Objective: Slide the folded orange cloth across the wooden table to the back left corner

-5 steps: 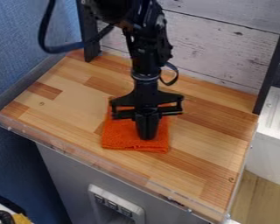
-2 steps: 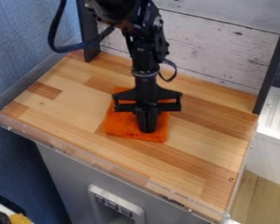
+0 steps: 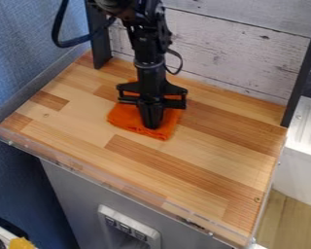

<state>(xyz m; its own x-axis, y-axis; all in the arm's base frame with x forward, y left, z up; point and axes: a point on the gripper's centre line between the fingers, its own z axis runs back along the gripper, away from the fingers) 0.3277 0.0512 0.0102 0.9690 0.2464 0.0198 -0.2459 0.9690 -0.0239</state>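
- The orange cloth [image 3: 124,117] lies on the wooden top [image 3: 216,163], toward its back and left of centre in the camera view, its near edge slanting.
- My gripper [image 3: 151,125] points down over the cloth, fingertips on it; my fingers are closed together, though I cannot tell whether they pinch a fold.
- Behind my wrist stand whitish planks [image 3: 233,56], between a dark left post [image 3: 99,41] and a dark right post [image 3: 303,73].
- A clear strip [image 3: 116,181] edges the front, above a grey panel [image 3: 70,194].
- Blue wall [image 3: 18,63] lies at the view's left.
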